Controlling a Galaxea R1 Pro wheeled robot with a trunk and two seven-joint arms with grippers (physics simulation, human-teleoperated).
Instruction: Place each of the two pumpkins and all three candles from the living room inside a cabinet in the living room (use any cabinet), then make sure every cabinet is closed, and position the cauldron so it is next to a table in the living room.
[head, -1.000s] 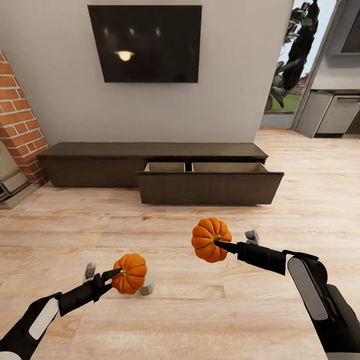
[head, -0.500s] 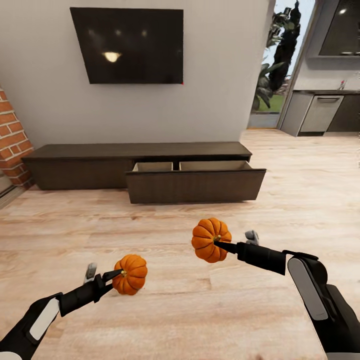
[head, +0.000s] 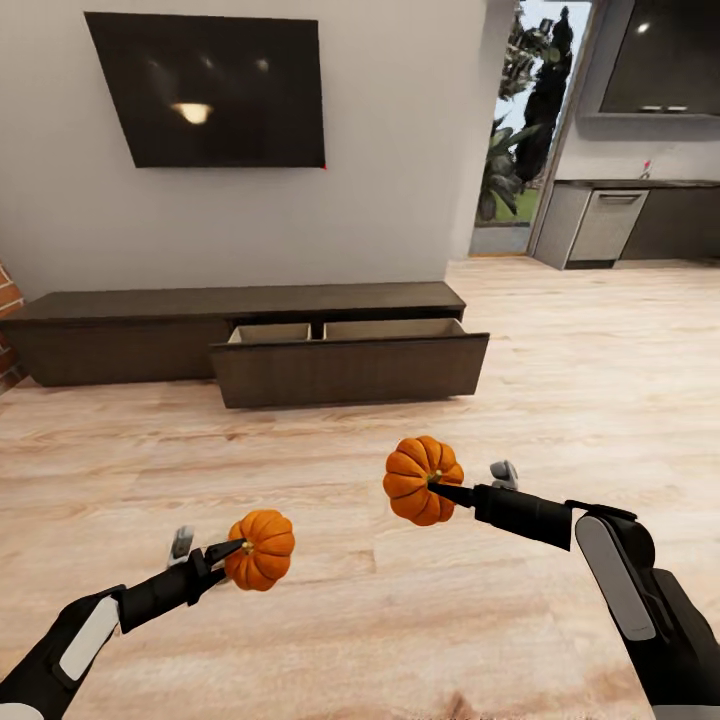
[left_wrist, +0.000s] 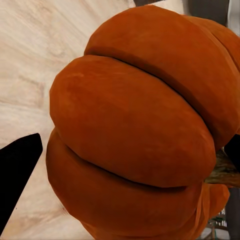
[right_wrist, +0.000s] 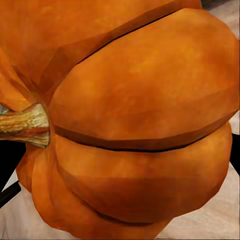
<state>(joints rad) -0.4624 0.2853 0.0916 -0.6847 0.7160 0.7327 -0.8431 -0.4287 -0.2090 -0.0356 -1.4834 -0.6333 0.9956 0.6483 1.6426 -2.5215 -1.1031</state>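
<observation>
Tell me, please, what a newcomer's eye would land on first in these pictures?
Most striking are the two orange pumpkins held up over the wooden floor: one in the left claw, the left pumpkin, and a higher one, the right pumpkin, in the right claw. Beyond them, against the wall, the long dark cabinet has one wide front pulled out, its pale inside showing, under a black wall screen.

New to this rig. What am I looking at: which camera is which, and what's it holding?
It is a simulated two-armed wheeled robot. The big picture comes from its head camera, looking down over both arms. The left gripper is shut on the left pumpkin; the right gripper is shut on the right pumpkin. The two close-ups come from wrist cameras, each showing its pumpkin up close. Ahead stands the cabinet with one drawer pulled open, under a wall TV.
</observation>
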